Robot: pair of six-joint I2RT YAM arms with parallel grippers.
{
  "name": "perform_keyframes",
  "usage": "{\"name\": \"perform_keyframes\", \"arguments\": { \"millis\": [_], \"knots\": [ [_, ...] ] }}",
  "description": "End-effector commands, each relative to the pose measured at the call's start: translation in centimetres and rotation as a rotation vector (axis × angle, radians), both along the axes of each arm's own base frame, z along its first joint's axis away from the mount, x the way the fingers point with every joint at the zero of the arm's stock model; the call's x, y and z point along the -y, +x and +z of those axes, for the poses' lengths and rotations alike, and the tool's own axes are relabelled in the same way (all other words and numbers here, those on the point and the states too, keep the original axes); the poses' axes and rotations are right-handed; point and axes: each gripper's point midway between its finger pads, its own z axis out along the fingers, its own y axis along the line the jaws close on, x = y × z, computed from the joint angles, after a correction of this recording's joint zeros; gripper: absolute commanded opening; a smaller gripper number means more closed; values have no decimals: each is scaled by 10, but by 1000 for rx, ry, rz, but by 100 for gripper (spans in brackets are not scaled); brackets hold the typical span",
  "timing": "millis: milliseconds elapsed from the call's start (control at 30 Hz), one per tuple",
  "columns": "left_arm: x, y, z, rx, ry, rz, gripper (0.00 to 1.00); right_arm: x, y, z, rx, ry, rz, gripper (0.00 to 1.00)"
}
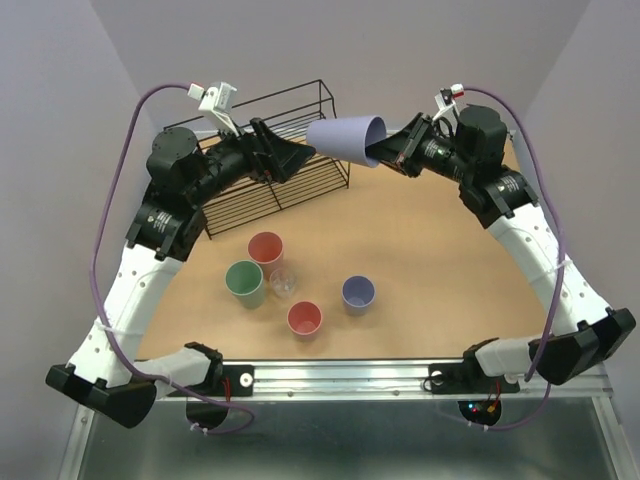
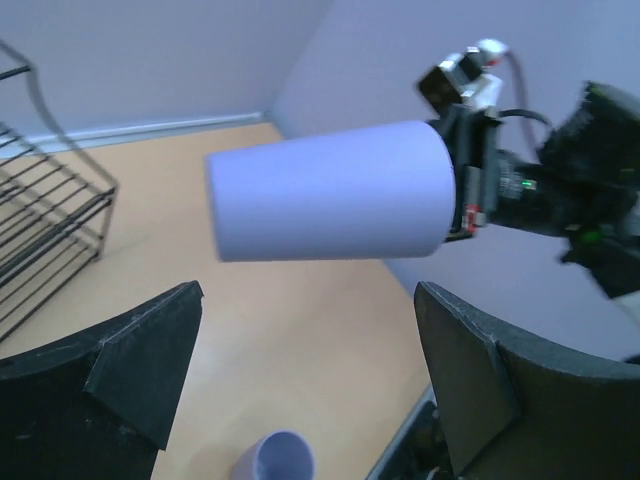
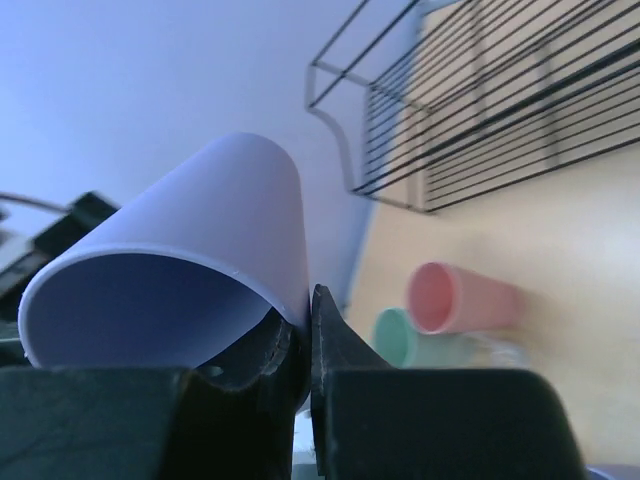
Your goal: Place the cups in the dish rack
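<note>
Right gripper [image 1: 383, 153] is clamped on the rim of a lavender cup [image 1: 345, 137]. In the right wrist view one finger sits inside the mouth and the other outside the wall. That cup hangs in the air on its side, with its mouth toward the right gripper and its closed base toward the left gripper [image 1: 303, 157]. The left gripper's jaws are spread wide and hold nothing. They face the cup's base from close by, and the left wrist view shows the cup above and beyond the fingers [image 2: 150, 340], not between them.

The black wire dish rack [image 1: 258, 192] stands at the far left of the table [image 1: 440, 260], with no cup in it, and the held cup is just off its right end. Five cups stand upright on the table nearer the arm bases. Touching or nearly so are a salmon-pink cup [image 1: 265, 247], a sage green cup [image 1: 244, 281] and a small clear cup [image 1: 283, 284]. A second salmon-pink cup [image 1: 305, 319] and a second lavender cup [image 1: 358, 292] are close by.
</note>
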Motion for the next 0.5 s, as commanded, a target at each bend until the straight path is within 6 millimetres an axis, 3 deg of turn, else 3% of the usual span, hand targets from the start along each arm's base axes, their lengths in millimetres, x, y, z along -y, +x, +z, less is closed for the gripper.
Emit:
{"name": "perform_keyframes", "arguments": {
  "millis": [0, 33, 67, 200, 333, 467],
  "knots": [
    [24, -39, 37, 111, -194, -248, 99, -27, -42, 79, 125, 430, 276, 0],
    [25, -41, 45, 146, -230, -262, 99, -25, -51, 99, 221, 496, 318, 0],
    [25, -41, 44, 129, -258, -265, 99, -25, -55, 102, 231, 536, 347, 0],
    [26, -32, 35, 113, -295, -237, 99, -26, -57, 91, 185, 665, 406, 0],
    [21, -29, 50, 168, -352, -209, 99, -26, -58, 95, 204, 687, 424, 0],
    [11, -41, 72, 283, -464, -213, 99, -26, -60, 95, 206, 713, 448, 0]
  ]
}}
